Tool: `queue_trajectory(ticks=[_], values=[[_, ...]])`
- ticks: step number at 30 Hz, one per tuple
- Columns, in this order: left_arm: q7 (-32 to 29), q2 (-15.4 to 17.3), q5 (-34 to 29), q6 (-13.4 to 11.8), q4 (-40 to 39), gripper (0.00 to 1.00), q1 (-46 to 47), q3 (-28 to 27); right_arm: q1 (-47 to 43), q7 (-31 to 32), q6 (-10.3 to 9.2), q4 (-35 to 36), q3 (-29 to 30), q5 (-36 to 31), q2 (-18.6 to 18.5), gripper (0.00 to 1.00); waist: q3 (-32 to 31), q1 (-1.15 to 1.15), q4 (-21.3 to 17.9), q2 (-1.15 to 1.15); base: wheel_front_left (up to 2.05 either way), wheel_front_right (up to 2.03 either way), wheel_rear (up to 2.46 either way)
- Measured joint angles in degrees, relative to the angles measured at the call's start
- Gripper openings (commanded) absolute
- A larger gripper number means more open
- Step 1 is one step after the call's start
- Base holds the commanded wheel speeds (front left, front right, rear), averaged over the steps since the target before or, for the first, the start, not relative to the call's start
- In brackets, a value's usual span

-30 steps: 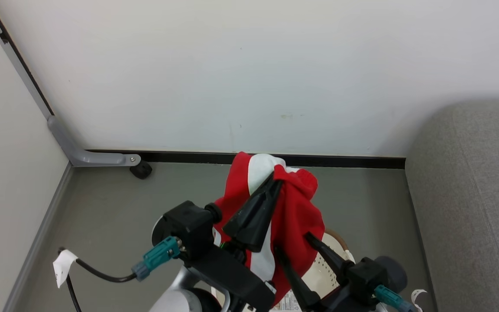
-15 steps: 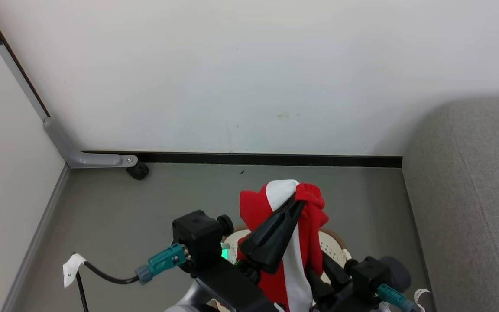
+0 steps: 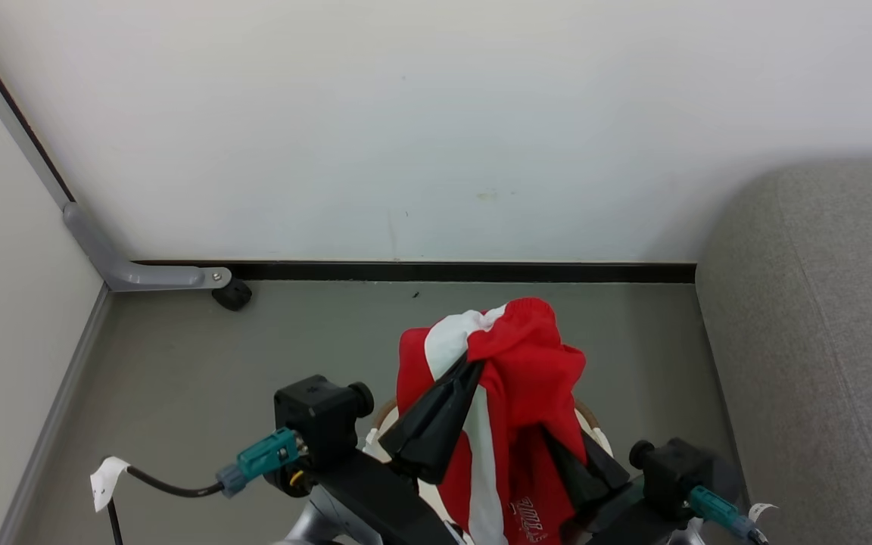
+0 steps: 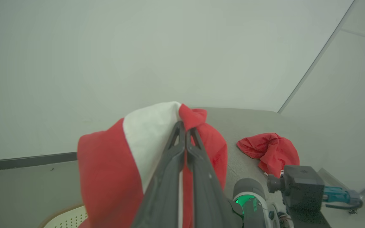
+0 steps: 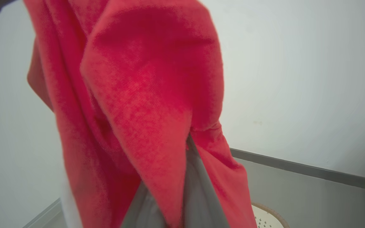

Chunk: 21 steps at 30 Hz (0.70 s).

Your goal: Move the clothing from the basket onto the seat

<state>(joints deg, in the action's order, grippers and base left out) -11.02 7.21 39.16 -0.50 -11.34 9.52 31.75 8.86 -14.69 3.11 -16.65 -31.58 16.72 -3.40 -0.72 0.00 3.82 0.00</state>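
Note:
A red garment with white panels (image 3: 527,363) hangs in the air over the basket (image 3: 592,421), whose brown rim and cream wall peek out beneath it. My left gripper (image 3: 472,363) is shut on the garment's top fold, its fingers (image 4: 176,164) pressed together. My right gripper (image 3: 548,433) is shut on the same garment lower down, and red cloth (image 5: 150,95) drapes over its fingers (image 5: 198,196). A second red garment (image 4: 269,150) lies crumpled on the grey sofa (image 3: 814,341).
A white wall with a dark skirting strip (image 3: 443,271) runs behind the grey floor (image 3: 194,378). A grey bracket with a black caster (image 3: 232,294) stands at the left corner. A black cable with a white tag (image 3: 107,478) trails at the lower left.
The garment dipped toward the basket and is lifted again. My right gripper, open under the cloth a second ago, has shut on it. The camera shifted slightly.

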Motion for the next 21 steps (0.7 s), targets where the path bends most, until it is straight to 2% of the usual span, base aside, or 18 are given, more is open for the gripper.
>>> queue_trajectory(ticks=[1,2,3,11,21], values=[[-0.01,0.02,0.0,-0.01,0.08,0.71,-0.34,0.01,-0.02,0.0,0.01,0.12,0.42,0.32,0.0,0.0,0.06,0.0,-0.11,0.0,0.0,0.0,0.0],[-0.01,0.03,0.0,-0.01,0.16,0.89,-0.65,0.04,-0.05,0.0,0.0,0.24,0.85,0.66,0.0,0.0,0.12,0.0,-0.23,0.0,0.0,0.0,0.0],[-0.04,0.1,0.0,-0.01,0.29,1.0,-0.86,0.12,-0.15,0.0,0.0,0.48,1.3,0.98,0.0,0.0,0.17,0.0,-0.35,0.0,0.0,0.0,0.0],[-0.05,2.57,-1.55,0.08,0.63,1.0,-3.92,2.18,-0.62,0.01,-0.11,3.0,5.45,1.53,-0.75,0.0,0.54,0.0,-1.44,0.0,0.0,0.0,0.0],[1.85,5.5,-4.98,2.1,1.62,1.0,-6.98,4.47,-1.13,0.0,-1.12,5.91,9.31,1.49,-3.03,0.0,0.91,0.0,-2.86,0.0,0.0,0.0,0.0]])
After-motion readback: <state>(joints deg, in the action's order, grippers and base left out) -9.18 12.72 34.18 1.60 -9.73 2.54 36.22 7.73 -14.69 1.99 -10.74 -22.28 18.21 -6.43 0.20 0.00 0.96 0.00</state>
